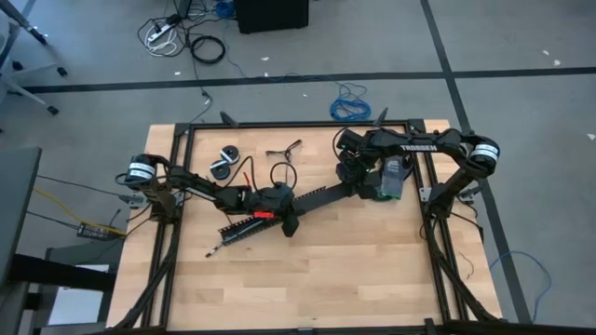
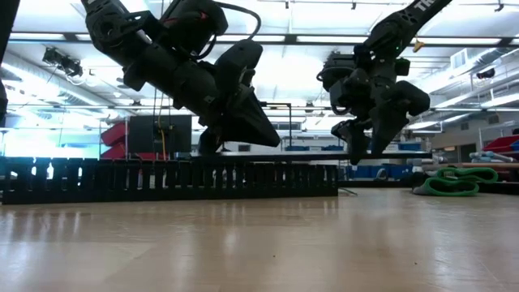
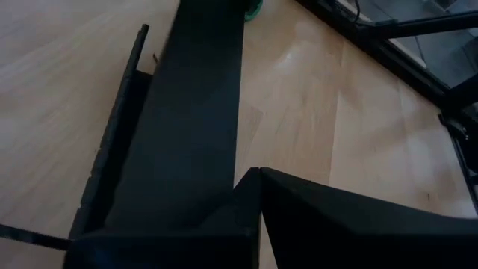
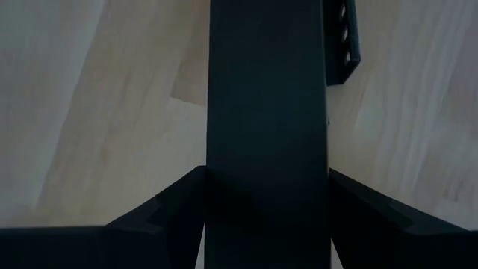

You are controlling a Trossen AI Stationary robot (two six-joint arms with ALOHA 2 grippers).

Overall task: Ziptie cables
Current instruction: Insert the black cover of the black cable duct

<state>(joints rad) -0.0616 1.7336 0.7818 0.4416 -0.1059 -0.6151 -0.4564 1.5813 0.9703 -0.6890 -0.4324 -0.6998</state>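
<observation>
1. Some thin black cables or zipties lie loose on the table (image 1: 372,270), so nothing looks tied yet.
2. Both arms are on a wide black strip (image 1: 321,196) instead: right gripper (image 4: 265,179) clamps it with jaws spread wide, left gripper (image 1: 287,221) is pinched shut on its other end.
3. A perforated strip (image 2: 170,180) lies beside them.

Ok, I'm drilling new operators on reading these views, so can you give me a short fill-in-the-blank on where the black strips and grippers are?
1. The flat black strip runs between the right gripper's two ___.
2. In the low view that strip is level and ___ the table, not resting on it.
3. The slotted black strip lies on the ___.
4. The left gripper has its fingers ___.

Missing words: fingers; above; table; shut
</observation>
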